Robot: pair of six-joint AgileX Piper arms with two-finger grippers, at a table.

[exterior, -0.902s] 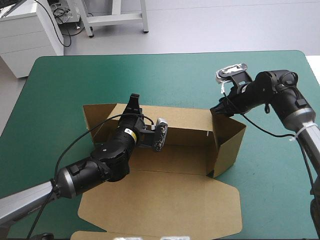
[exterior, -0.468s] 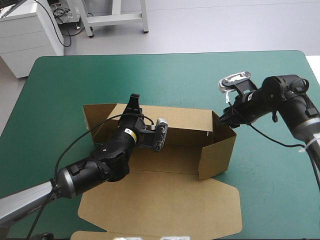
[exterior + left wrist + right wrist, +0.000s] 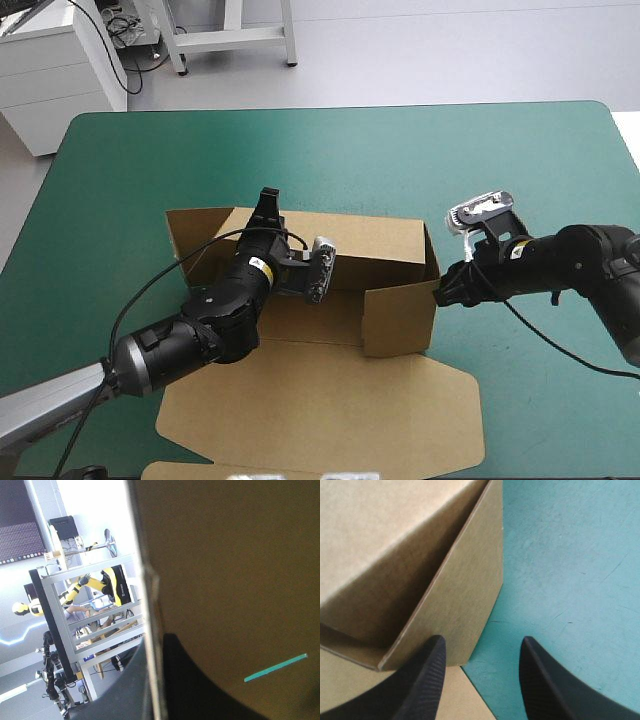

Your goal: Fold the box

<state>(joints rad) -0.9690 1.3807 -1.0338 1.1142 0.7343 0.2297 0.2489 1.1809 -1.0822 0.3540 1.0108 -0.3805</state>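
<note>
While left end effector point(image 3: 266, 203) pinches rear wall of brown box point(image 3: 345, 300), mid-counter point(image 3: 400, 160), right end effector point(image 3: 440, 292), fingers apart, presses raised side wall. Best: push wall square, hold rear wall upright, avoid sliding box.

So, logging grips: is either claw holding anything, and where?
The left claw pinches the box by its far wall's top edge; the right claw holds nothing.

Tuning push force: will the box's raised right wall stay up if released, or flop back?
Likely flops back: the wall is only creased, untucked, propped by the open right gripper. The box looks thin and light, so it may slide, though the left gripper pinches it.
</note>
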